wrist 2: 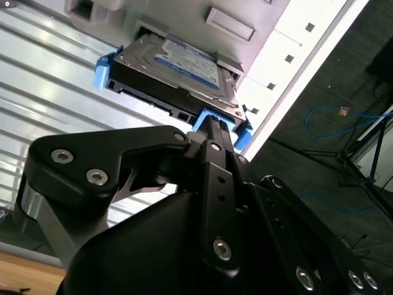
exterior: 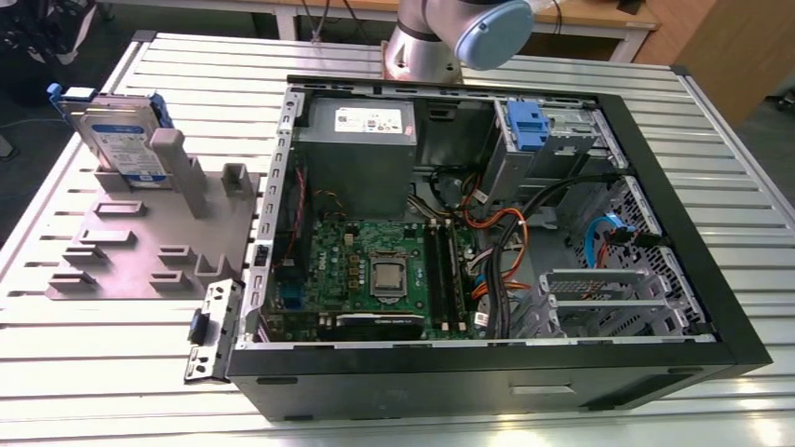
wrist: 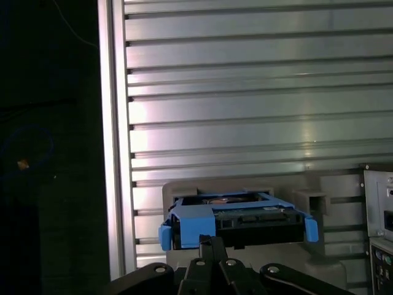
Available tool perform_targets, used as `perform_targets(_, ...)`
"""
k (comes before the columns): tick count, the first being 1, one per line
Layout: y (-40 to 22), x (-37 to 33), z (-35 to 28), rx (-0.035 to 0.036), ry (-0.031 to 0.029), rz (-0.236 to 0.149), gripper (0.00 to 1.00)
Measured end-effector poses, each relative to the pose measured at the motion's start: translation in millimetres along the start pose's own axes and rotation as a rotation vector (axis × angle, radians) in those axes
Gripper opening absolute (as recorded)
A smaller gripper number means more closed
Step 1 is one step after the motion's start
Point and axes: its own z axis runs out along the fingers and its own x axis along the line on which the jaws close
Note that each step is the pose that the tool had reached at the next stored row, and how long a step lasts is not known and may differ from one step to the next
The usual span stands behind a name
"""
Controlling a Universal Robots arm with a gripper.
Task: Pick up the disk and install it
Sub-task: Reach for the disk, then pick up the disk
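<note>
Exterior view, disk: we see the disk (exterior: 125,140) standing on edge in a slot of the grey holder (exterior: 137,251), its white-and-blue label facing the camera and its blue side rails showing at both ends.
Disk's place: it is on the slatted metal table (exterior: 112,372), to the exterior view's left of the open computer case (exterior: 472,382) and well apart from it.
Disk in both wrist views: we find the disk (wrist 2: 178,70) (wrist: 236,221) straight ahead of the fingertips, seated in the holder, with a blue rail on the end nearest the arm.
Gripper: in both wrist views the gripper (wrist 2: 212,126) (wrist: 212,243) points at that near rail. We cannot tell whether it touches the rail.
Fingers: they look pressed together, tip against tip, and we see nothing between them.
Arm: in the exterior view the arm (exterior: 448,37) rises at the far side of the table behind the case, a blue-capped joint at its top.
Case interior: we see the motherboard (exterior: 372,270) on the floor of the case, a grey power supply (exterior: 360,140) at the far wall, and a blue bracket (exterior: 528,126) in the drive bay.
</note>
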Motion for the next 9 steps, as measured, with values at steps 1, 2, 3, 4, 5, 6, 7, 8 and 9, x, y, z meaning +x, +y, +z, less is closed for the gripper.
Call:
perform_targets(1,0.0,0.1,0.2,0.0,0.0001,0.0,0.11)
perform_targets(2,0.0,0.1,0.2,0.0,0.0002,0.0,0.11)
perform_targets(3,-0.1,0.1,0.2,0.0,0.0003,0.0,0.11)
perform_targets(4,-0.1,0.2,0.8,0.0,0.0002,0.0,0.11)
perform_targets(5,-0.1,0.2,1.3,0.0,0.0002,0.0,0.11)
perform_targets(6,-0.1,0.2,1.3,0.0,0.0003,0.0,0.11)
perform_targets(7,-0.1,0.2,1.3,0.0,0.0002,0.0,0.11)
perform_targets(8,-0.1,0.2,1.3,0.0,0.0003,-0.001,0.11)
perform_targets(9,-0.1,0.2,1.3,-0.0001,0.0003,-0.003,0.11)
